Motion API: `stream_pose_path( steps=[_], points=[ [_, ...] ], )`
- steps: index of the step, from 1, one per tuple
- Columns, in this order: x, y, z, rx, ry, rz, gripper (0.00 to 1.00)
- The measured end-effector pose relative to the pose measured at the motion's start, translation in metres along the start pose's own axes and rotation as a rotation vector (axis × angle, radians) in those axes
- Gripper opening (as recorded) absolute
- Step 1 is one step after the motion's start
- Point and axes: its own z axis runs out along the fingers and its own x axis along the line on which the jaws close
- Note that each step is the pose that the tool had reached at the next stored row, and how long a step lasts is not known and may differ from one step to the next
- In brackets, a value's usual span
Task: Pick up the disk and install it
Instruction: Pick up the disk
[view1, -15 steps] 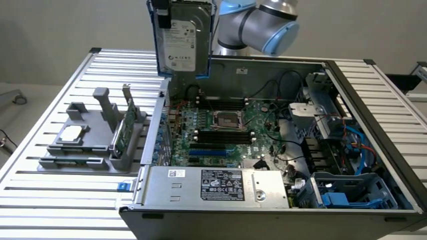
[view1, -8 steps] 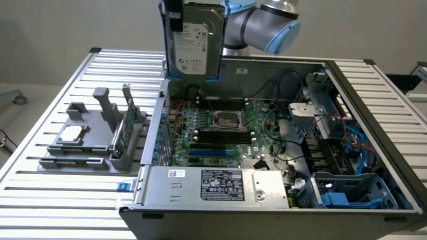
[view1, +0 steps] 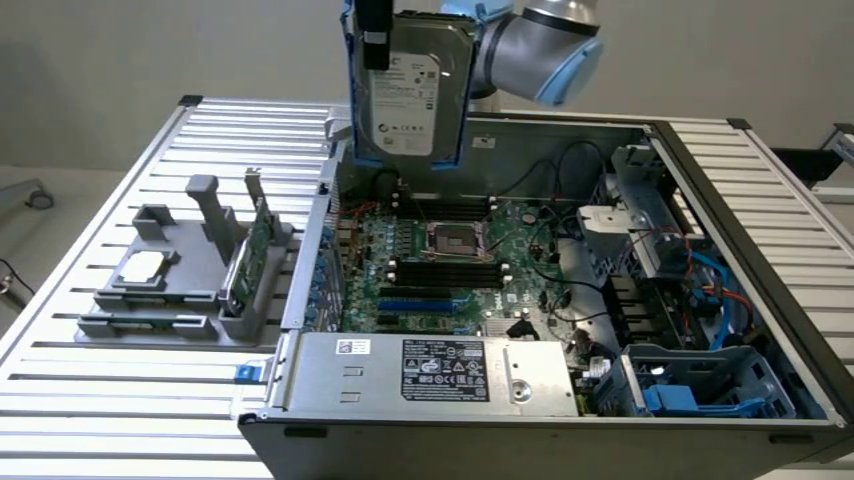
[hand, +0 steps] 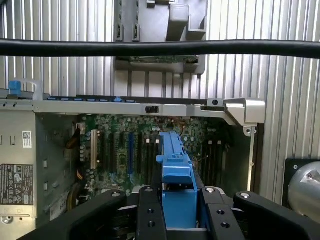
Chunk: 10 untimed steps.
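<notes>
Hanging upright in the air over the open case (view1: 534, 452), the disk (view1: 411, 100) is clamped in the hand (hand: 181, 212), fingers (hand: 150, 210) pinching its blue rail (hand: 175, 160). Looks like it's above the motherboard (view1: 454, 250), hard to judge though. Grey holder (view1: 147, 322) with a green card (view1: 248, 250) sits on the desk (view1: 134, 400) alongside.

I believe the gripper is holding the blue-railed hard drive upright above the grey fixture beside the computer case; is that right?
Not quite: the gripper holds the hard drive upright above the open computer case, not the grey fixture, as the exterior view shows.
</notes>
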Motion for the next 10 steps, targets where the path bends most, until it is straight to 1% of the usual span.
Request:
stream_pose_path(
  steps=[10],
  points=[
    [0.017,-0.0246,-0.0008,0.0004,-0.0154,0.000,0.32]
  ],
)
